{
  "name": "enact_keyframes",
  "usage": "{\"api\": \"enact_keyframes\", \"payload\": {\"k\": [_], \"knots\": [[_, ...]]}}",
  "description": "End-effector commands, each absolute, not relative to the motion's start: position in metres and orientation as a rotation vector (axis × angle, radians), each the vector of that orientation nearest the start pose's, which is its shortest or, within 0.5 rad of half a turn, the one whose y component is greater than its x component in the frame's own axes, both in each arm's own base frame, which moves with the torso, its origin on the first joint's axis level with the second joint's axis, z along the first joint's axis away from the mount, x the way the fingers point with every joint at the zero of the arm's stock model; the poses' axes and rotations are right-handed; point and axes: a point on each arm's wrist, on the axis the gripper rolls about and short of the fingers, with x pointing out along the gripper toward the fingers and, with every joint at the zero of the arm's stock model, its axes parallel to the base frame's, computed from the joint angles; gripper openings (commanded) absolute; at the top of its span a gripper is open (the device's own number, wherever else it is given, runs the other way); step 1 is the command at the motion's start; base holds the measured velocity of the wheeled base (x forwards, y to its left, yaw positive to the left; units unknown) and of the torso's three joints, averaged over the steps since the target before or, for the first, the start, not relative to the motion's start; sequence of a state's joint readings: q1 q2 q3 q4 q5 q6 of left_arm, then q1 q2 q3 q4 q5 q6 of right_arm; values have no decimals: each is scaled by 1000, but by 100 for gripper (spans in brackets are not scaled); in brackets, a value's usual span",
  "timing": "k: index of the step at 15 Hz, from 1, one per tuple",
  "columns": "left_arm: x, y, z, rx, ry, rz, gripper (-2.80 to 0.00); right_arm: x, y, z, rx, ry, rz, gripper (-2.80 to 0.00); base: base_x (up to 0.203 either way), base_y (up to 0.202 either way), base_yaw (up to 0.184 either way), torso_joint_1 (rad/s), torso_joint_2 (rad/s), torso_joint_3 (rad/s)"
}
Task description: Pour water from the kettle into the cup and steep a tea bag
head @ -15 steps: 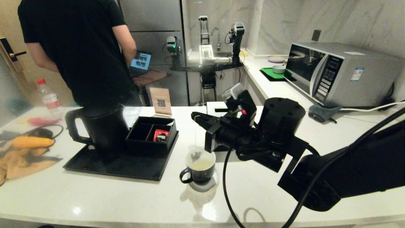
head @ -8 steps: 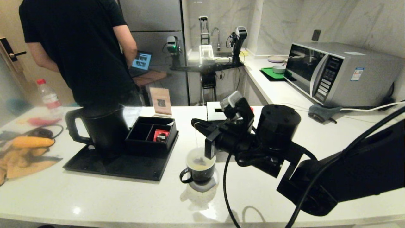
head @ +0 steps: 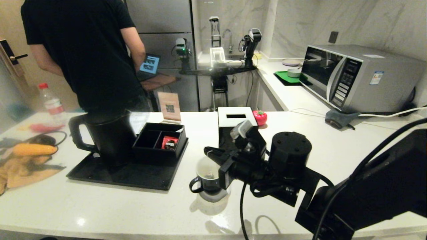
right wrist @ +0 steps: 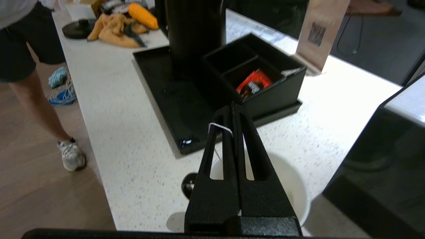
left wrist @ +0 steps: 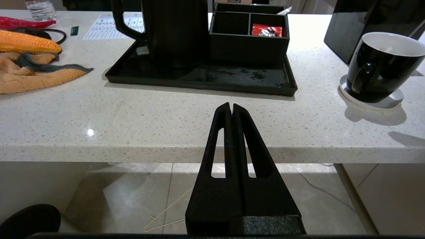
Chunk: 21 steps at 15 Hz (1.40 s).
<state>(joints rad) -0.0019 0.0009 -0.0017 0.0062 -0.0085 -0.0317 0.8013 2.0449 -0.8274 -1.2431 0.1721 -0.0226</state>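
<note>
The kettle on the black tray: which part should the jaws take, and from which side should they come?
Take the kettle by its loop handle. It sticks out on the kettle's left, towards the open counter, while the divided box stands close against the kettle's right. So come from the left, probably with the parked left gripper, closing across the handle's upright bar.

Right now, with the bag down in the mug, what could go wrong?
1. The right gripper pinches only the thin white string over the small dark mug with white inside; it may slip, dropping string and grey-white tea bag in.
2. The gripper hangs low near the rim; a nudge could shift the mug on its pale round coaster.
</note>
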Motion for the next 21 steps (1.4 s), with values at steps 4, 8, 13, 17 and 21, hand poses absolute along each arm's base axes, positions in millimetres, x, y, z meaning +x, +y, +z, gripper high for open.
{"api": "enact_keyframes", "payload": {"k": [4,8,13,17,21], "knots": [[-23,0,75,-32,5,-11,-280,253,276,115,-28,4,994,-280,0,0,0,0,0,0],[-23,0,75,-32,5,-11,-280,253,277,120,-22,-13,994,-280,0,0,0,0,0,0],[-23,0,75,-32,5,-11,-280,247,271,146,-2,-77,991,-280,0,0,0,0,0,0],[-23,0,75,-32,5,-11,-280,243,266,179,10,-156,986,-280,0,0,0,0,0,0],[-23,0,75,-32,5,-11,-280,245,267,197,4,-184,983,-280,0,0,0,0,0,0]]}}
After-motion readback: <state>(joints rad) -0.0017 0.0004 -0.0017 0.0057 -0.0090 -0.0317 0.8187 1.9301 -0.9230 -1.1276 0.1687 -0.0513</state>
